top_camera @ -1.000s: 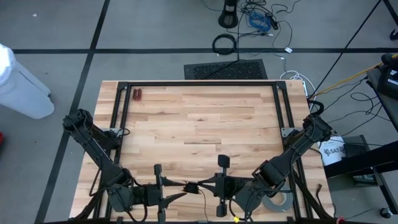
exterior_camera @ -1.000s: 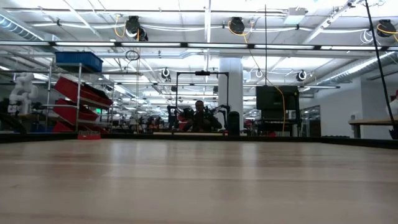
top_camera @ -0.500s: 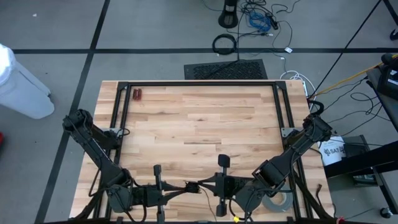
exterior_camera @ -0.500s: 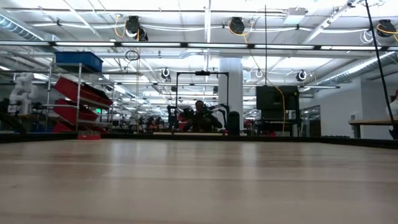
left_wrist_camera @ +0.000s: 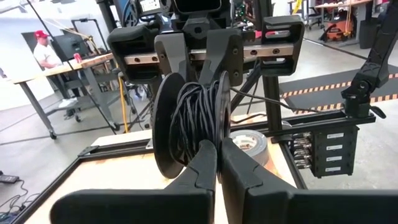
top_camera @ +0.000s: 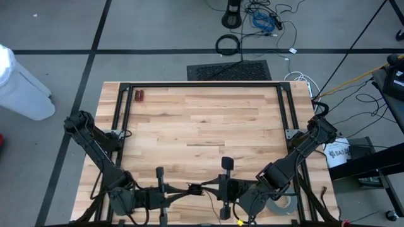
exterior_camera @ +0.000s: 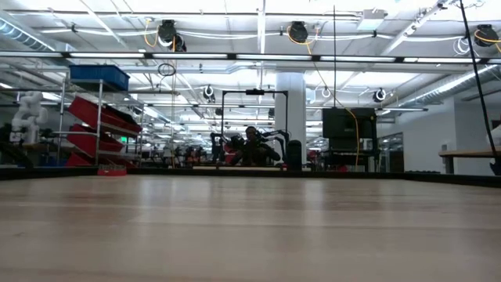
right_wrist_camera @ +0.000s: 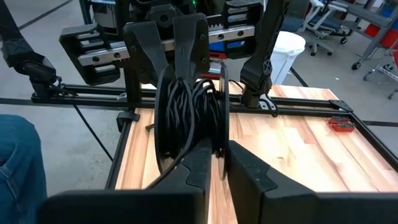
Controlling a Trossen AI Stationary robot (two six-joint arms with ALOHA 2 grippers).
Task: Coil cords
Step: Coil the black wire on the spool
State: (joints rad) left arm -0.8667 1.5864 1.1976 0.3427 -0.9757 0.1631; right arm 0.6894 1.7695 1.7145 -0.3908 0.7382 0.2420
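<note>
High view: both end effectors meet at worktop's (top_camera: 208, 120) near edge on the cords (top_camera: 195, 188); L wrist view: left end effector (left_wrist_camera: 218, 163) clenched on bundle; R wrist view: right end effector (right_wrist_camera: 219, 157) slightly parted, grip can't tell.

Light butcher-block wood table (top_camera: 202, 120); small red object (top_camera: 139, 96) at far-left corner, grey tape roll (top_camera: 282, 205) near-right edge.

The only legible lettering is "SAT" in dark letters on the white bucket (top_camera: 338, 153) beside the table's right edge; the word is cut off. Nothing else can be read.
</note>
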